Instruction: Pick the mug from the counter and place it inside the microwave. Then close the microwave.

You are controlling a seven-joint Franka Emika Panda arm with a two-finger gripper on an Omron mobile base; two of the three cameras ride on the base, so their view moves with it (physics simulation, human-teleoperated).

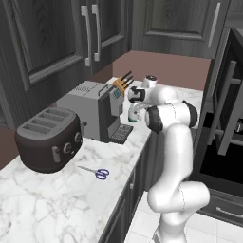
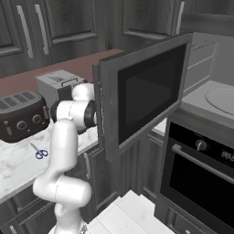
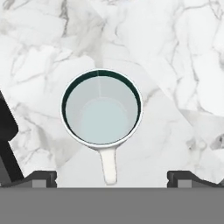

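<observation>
You have one small pale grey-white mug with a teal-green rim standing upright on the white marble-look counter with grey veins, seen from straight above in the hand view, its single handle pointing toward the bottom of that view. The two-finger gripper hangs over it with its two dark fingertips spread wide apart, one at each lower corner, and nothing between them; they touch nothing.

From the left base view you see the mug just past the arm's elbow, beside one grey coffee machine. Also on the counter: one dark four-slot toaster, one pair of blue-handled scissors, and one knife block behind the machine.

In the right base view the one built-in dark grey microwave stands with its dark-windowed door swung open, a round turntable showing inside. One oven with knobs sits below it.
</observation>
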